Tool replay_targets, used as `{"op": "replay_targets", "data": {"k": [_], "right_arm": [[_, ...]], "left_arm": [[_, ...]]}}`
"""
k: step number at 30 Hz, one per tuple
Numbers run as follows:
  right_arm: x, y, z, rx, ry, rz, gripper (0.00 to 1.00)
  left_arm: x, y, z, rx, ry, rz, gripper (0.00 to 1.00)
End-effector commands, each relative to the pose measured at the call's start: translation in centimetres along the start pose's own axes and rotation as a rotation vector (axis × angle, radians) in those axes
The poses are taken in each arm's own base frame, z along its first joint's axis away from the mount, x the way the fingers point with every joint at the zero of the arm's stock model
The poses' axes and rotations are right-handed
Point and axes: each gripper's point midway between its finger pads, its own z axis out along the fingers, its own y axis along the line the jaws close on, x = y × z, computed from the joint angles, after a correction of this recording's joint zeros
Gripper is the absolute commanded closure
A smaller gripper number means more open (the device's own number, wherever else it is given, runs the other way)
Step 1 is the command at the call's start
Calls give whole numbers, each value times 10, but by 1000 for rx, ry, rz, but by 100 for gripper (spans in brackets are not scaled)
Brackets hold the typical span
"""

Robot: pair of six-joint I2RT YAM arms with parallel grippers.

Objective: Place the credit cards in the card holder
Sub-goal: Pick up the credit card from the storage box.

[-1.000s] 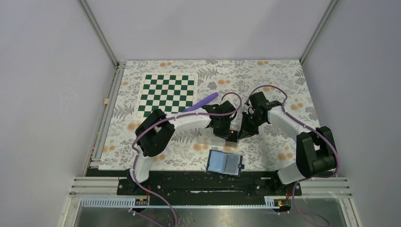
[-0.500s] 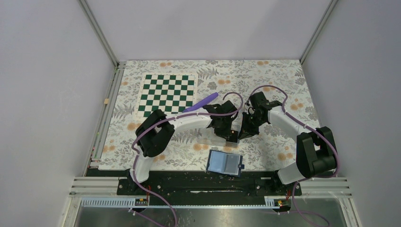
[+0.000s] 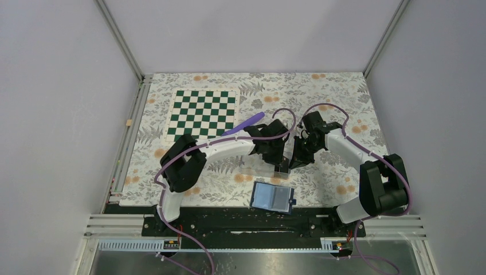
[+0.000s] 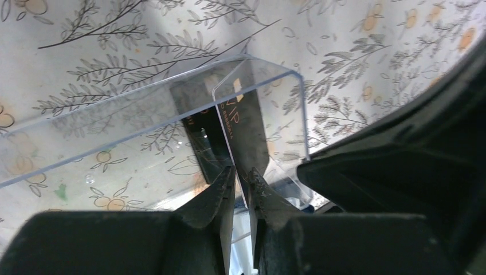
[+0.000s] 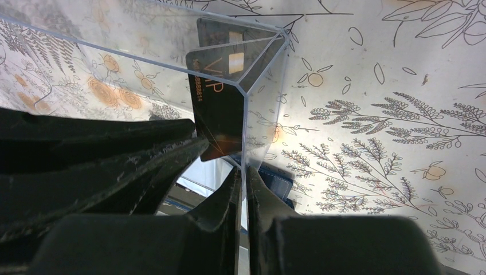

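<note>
A dark credit card (image 4: pixel 240 120) marked VIP stands on edge inside the clear plastic tray (image 4: pixel 143 114), in its corner. My left gripper (image 4: pixel 240 172) straddles the card's near edge, its jaws parted a little wider than the card. My right gripper (image 5: pixel 242 175) is shut on the clear tray's end wall (image 5: pixel 261 86), with the card (image 5: pixel 220 103) just inside it. From above, both grippers (image 3: pixel 279 167) (image 3: pixel 292 164) meet at the tray (image 3: pixel 250 167). The card holder (image 3: pixel 273 196) lies open near the front edge, pale pockets up. Its navy corner (image 5: pixel 275 177) shows below the tray.
A green-and-white chessboard mat (image 3: pixel 204 113) lies at the back left, with a purple pen-like object (image 3: pixel 249 122) beside it. A small beige block (image 3: pixel 129 122) sits at the left rail. The floral cloth ends at the black base rail (image 3: pixel 229 220) in front.
My left jaws have eased apart slightly around the card, and the left arm's elbow has drifted a little left. The right arm, tray and card holder have stayed put.
</note>
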Motion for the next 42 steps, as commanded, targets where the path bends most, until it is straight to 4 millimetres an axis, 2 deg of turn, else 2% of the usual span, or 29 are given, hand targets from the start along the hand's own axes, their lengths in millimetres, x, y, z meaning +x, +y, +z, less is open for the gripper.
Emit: {"op": "replay_targets", "data": {"k": [1, 11, 21, 26, 33, 37, 42], "right_arm": [[-3, 10, -9, -37, -27, -24, 90], [-1, 8, -9, -31, -27, -25, 89], [0, 7, -10, -30, -31, -29, 89], [0, 6, -11, -23, -32, -35, 88], [-1, 7, -15, -21, -42, -40, 88], [-3, 8, -16, -19, -45, -44, 88], [-3, 8, -17, -15, -41, -47, 88]], "left_arm": [[-21, -39, -21, 135, -81, 22, 85], [-10, -31, -4, 119, -34, 16, 83], [-3, -16, 3, 49, -7, 33, 83], [-3, -29, 5, 118, -1, 22, 81], [-11, -46, -9, 201, -51, 17, 80], [-13, -52, -13, 224, -64, 22, 80], [-8, -49, -6, 204, -44, 28, 80]]}}
